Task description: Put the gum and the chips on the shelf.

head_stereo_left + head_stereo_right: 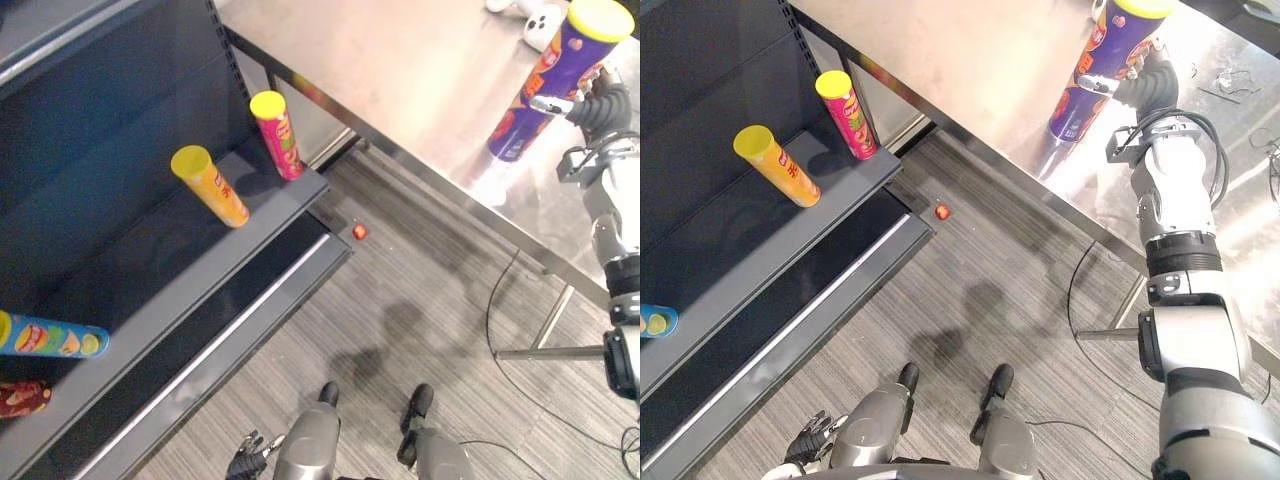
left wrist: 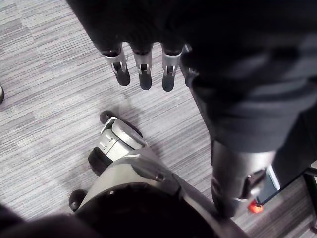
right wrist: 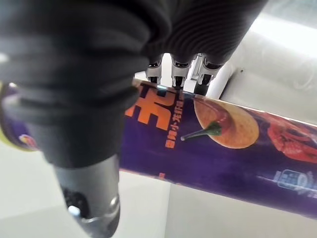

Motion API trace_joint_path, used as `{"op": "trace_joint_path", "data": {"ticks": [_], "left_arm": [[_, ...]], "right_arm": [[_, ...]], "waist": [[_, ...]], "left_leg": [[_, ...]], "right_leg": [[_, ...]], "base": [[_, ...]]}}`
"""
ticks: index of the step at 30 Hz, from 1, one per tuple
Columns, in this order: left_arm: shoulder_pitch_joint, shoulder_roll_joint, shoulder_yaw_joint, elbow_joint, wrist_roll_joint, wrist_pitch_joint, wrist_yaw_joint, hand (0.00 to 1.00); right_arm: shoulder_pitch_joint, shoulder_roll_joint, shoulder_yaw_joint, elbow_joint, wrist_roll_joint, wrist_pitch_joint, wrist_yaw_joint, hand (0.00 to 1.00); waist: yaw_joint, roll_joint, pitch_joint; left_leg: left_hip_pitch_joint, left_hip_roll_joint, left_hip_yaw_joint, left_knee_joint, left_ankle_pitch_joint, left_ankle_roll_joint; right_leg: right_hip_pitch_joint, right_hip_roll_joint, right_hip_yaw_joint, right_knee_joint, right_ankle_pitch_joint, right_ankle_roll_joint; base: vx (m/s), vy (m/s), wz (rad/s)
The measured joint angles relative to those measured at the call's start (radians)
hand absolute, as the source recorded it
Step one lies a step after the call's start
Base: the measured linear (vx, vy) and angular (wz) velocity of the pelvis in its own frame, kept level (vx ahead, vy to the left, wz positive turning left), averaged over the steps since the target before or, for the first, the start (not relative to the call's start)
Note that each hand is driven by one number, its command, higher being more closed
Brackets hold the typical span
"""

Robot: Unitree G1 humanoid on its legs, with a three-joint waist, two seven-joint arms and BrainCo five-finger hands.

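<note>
Right wrist view: the right hand is clamped on the purple chips can, with its fingers going round the far side and the thumb on the near side.
Right hand, from the head: it reaches over the steel table at the far right and grips the can around its middle, well below the yellow lid.
Purple chips can: at the far right of the table with its lid end up; I cannot tell whether its base touches the table top.
Left hand: hanging low over the striped grey floor, fingers straight and slightly apart, holding nothing.
Shelf: dark grey, on the left, well apart from the purple can.
Yellow can: upright on the shelf board.
Pink can: upright near the board's right end, just right of the yellow one.
Blue can: upright at the near left of the shelf.
Red packet: just nearer than the blue can.
Small red object: on the floor between shelf and table.
White object: on the table's far edge, near the purple can's lid.
</note>
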Motion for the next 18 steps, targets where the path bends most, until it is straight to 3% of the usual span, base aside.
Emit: {"op": "trace_joint_path", "data": {"ticks": [18], "left_arm": [[0.0, 0.001, -0.003, -0.007, -0.009, -0.018, -0.007, 0.0]], "right_arm": [[-0.006, 0.005, 0.019, 0.0, 0.0, -0.04, -0.003, 1.0]], "waist": [[0.021, -0.004, 0.005]], "left_leg": [[0.008, 0.004, -0.003, -0.036, 0.029, -0.008]], "right_leg": [[-0.002, 0.001, -0.005, 0.001, -0.001, -0.003]], "base": [[-0.01, -0.008, 0.02]]}}
